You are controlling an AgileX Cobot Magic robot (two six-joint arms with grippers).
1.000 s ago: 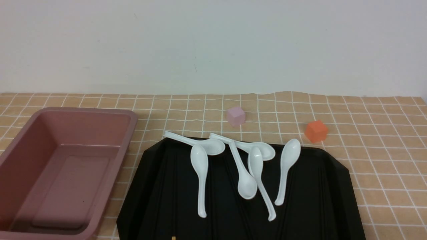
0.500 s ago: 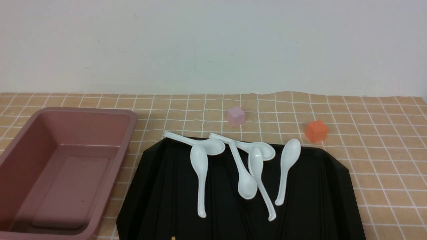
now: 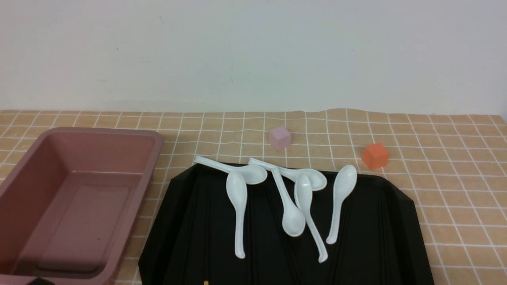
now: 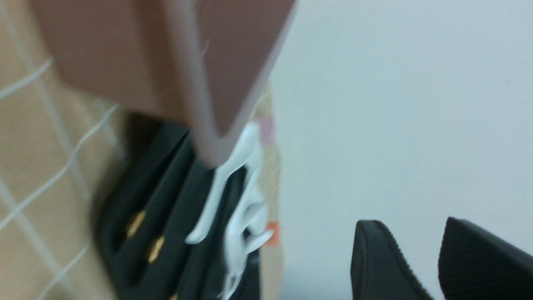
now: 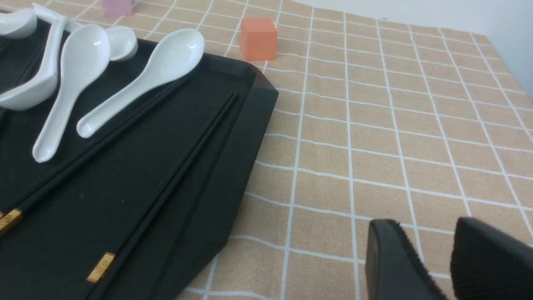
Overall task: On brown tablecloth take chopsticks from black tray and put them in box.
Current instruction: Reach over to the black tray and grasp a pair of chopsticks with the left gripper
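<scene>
- Black chopsticks [image 5: 166,187] lying in black tray [image 5: 225,200].
- Pink box [image 3: 154,158] left of tray.
- Left gripper [image 4: 406,225], right gripper [image 5: 422,225]: each parted, holding nothing.

So you've got the pinkish box [image 3: 136,190] sitting left of your black tray [image 3: 364,237], six white spoons [image 3: 237,194] on the tray, plus pink [image 3: 280,137] and orange cubes [image 3: 375,156] behind it.
</scene>
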